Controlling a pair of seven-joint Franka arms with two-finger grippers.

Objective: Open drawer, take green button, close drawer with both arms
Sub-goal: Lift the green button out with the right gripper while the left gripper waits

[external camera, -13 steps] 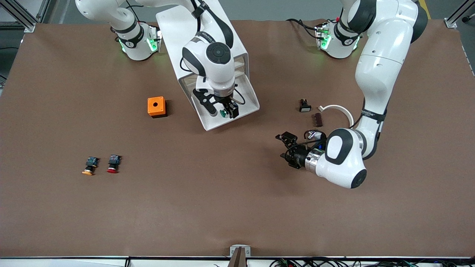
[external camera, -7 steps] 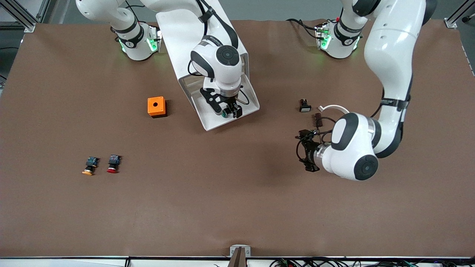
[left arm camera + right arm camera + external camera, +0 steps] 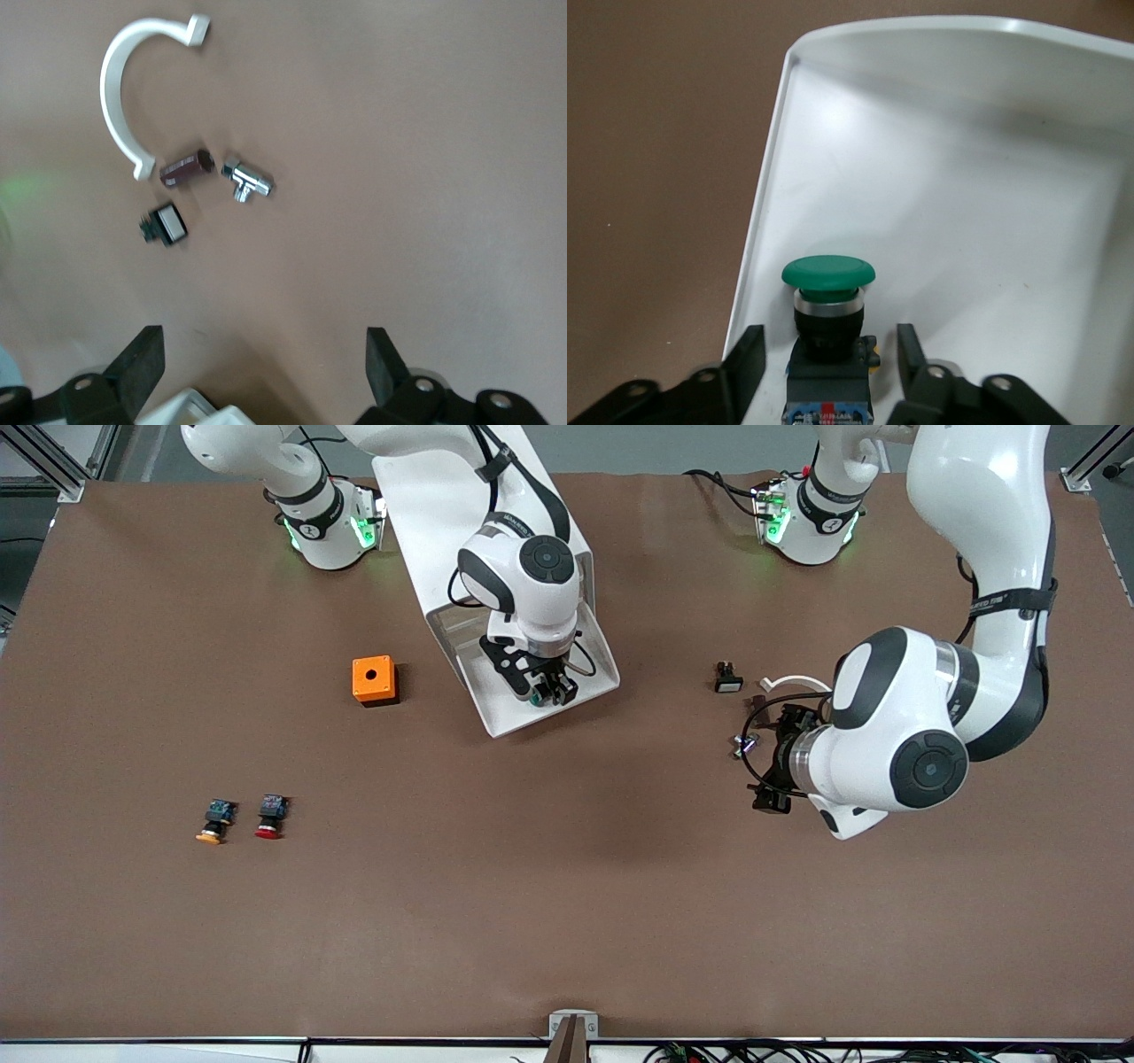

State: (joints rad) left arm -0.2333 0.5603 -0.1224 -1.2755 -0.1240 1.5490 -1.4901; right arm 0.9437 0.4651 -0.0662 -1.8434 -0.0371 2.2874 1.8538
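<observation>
The lowest drawer (image 3: 509, 729) of the white cabinet (image 3: 425, 505) stands pulled out, its white tray open to view (image 3: 966, 204). The green-capped button (image 3: 536, 698) lies in the tray near its front edge, by the corner toward the right arm's end. In the right wrist view its green cap (image 3: 828, 273) and black-and-blue body show clearly. My right gripper (image 3: 547, 689) is down in the tray, open, with a finger on each side of the button's body (image 3: 828, 354) and a gap at each side. My left gripper (image 3: 769, 760) is open and empty (image 3: 263, 359) over bare table toward the left arm's end.
An orange box with a hole (image 3: 374, 680) sits beside the drawer. An orange-capped button (image 3: 213, 822) and a red-capped one (image 3: 269, 817) lie toward the right arm's end. By the left gripper lie a white curved clip (image 3: 115, 80), a brown piece (image 3: 186, 168), a chrome fitting (image 3: 248, 180) and a small black switch (image 3: 168, 223).
The left arm has swung away from the drawer toward its own end of the table and risen. The right gripper has shifted slightly and now straddles the green button.
</observation>
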